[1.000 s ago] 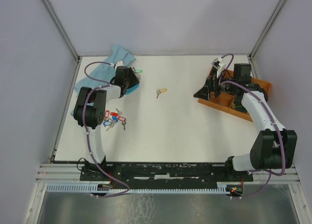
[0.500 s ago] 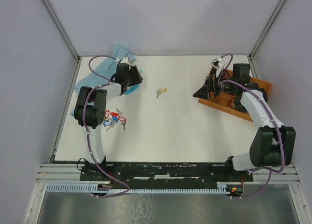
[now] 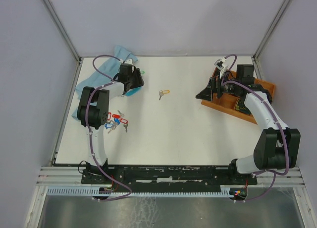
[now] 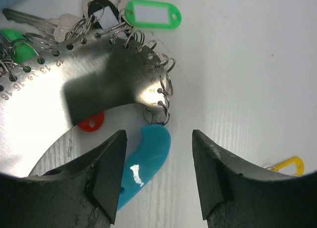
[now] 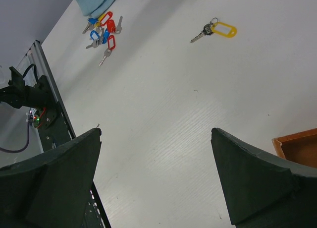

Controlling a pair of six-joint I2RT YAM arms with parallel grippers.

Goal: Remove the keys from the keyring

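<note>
The keyring (image 4: pixel 99 74), where does it lie, Ben?

Ben: In the top view it sits in the upper left part of the table (image 3: pixel 188 134), right at the tip of the left gripper (image 3: pixel 138 81) and against the edge of a light blue cloth (image 3: pixel 104 73). In the left wrist view it fills the upper left of the frame. It is a broad curved band of shiny metal with numbered holes along its outer edge and small split rings through them.

Ana: And the keys on it?

Ben: Silver keys (image 4: pixel 37 21) hang from rings at the top left of that frame, with a green tag (image 4: pixel 151 14) at top centre. A red tag (image 4: pixel 92 122) peeks out at the band's inner edge. The band ends in a teal plastic tip (image 4: pixel 148 158) at lower centre.

Ana: How does the left gripper stand?

Ben: Its fingers (image 4: pixel 108 173) are apart and clamp nothing. The teal tip shows in the gap, nearer the left one. I cannot tell whether they touch it.

Ana: The other one?

Ben: The right gripper (image 3: pixel 204 94) is at the right of the top view, just beside the left corner of an orange tray (image 3: pixel 224 107). Its wrist view shows the fingers spread wide with only bare table between them.

Ana: Anything loose?

Ben: A yellow-tagged key (image 3: pixel 163 93) lies near the centre, well apart from both grippers. A cluster of red- and blue-tagged keys (image 3: pixel 117 122) lies at the left, below the keyring.
</note>
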